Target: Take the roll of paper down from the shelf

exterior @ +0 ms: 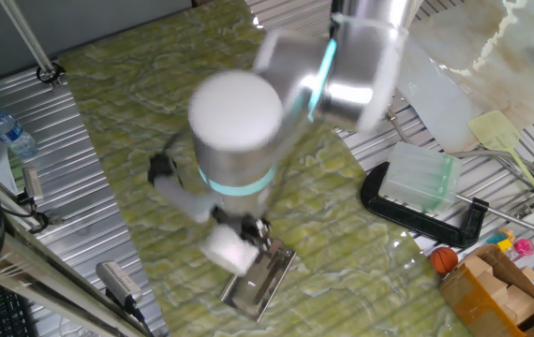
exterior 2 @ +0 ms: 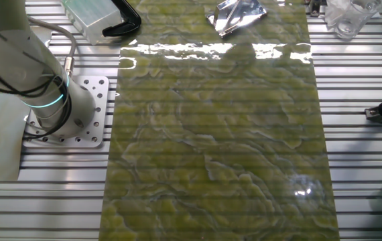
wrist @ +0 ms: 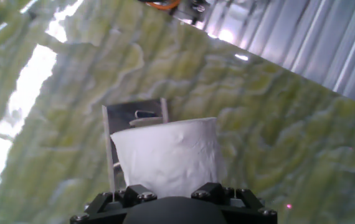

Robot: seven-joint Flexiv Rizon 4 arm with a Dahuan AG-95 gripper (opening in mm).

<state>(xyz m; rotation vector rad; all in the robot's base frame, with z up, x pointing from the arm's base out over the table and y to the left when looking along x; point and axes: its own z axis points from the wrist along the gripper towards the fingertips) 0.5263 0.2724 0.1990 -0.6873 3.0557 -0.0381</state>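
Note:
The white roll of paper (wrist: 165, 155) fills the space right in front of my gripper (wrist: 170, 186) in the hand view. The gripper is shut on it, and the roll hides the fingertips. The shelf (wrist: 137, 115), a shiny metal plate with a raised bar, lies on the green mat just behind the roll. In one fixed view the gripper (exterior: 241, 232) holds the roll (exterior: 228, 251) at the upper left end of the shelf (exterior: 265, 278), and the arm is blurred. In the other fixed view the shelf (exterior 2: 234, 17) shows bare at the top edge; gripper and roll are out of view.
A translucent plastic box (exterior: 420, 176) rests on a black clamp (exterior: 436, 225) to the right of the mat. A water bottle (exterior: 9, 131) lies at the left. Boxes and small toys (exterior: 496, 281) sit at the lower right. The arm's base (exterior 2: 64, 110) stands beside the mat.

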